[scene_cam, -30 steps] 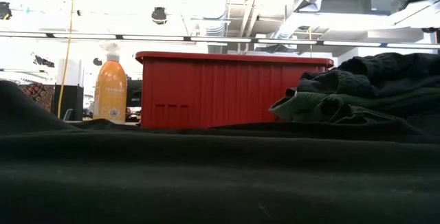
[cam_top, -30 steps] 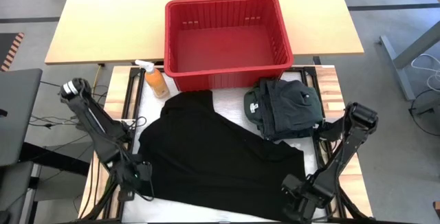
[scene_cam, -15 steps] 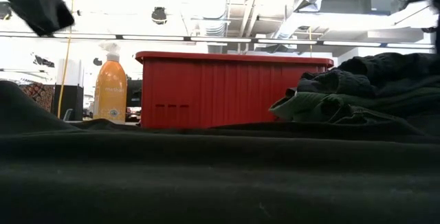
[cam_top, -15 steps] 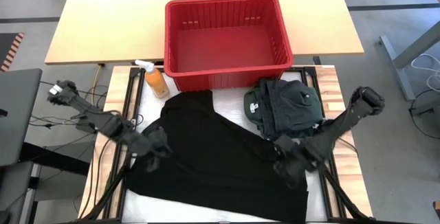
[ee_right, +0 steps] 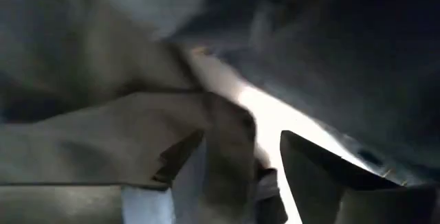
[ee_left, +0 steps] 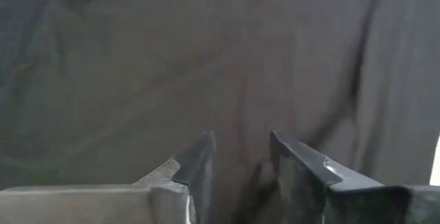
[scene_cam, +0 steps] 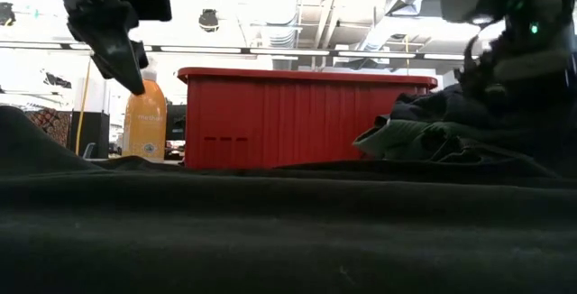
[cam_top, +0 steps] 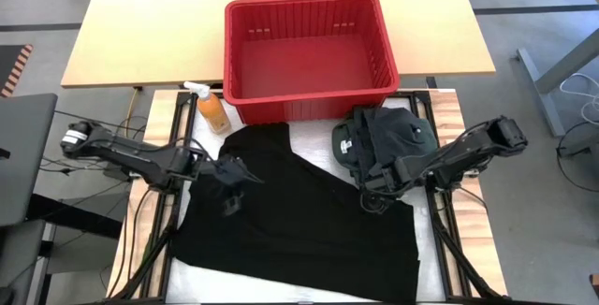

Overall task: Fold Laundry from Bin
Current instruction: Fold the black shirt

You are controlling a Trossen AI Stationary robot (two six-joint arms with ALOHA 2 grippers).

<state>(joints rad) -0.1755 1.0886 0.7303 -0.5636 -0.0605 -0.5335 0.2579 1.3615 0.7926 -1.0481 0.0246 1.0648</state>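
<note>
A large black garment (cam_top: 299,221) (scene_cam: 270,231) of the laundry lies spread flat on the table. Behind its right part sits a folded stack of dark and green garments (cam_top: 388,146) (scene_cam: 469,123). The red bin (cam_top: 304,4) (scene_cam: 297,118) stands at the far edge, showing only its bare floor. My left gripper (cam_top: 232,188) (ee_left: 240,148) (scene_cam: 126,68) hangs open above the garment's left part, slanting down. My right gripper (cam_top: 372,200) (ee_right: 240,148) hovers open over the garment's right edge, just in front of the stack, pointing down.
An orange spray bottle (cam_top: 211,108) (scene_cam: 145,114) stands at the bin's near left corner. A strip of white table cover (cam_top: 309,141) shows between the garment and the stack. A wooden table (cam_top: 140,24) lies behind the bin.
Both grippers have left the table's near corners. The left one has swung toward the far edge and the right, over the garment. The right one has swung toward the far edge and the left, up to the stack. The black garment lies as before.
</note>
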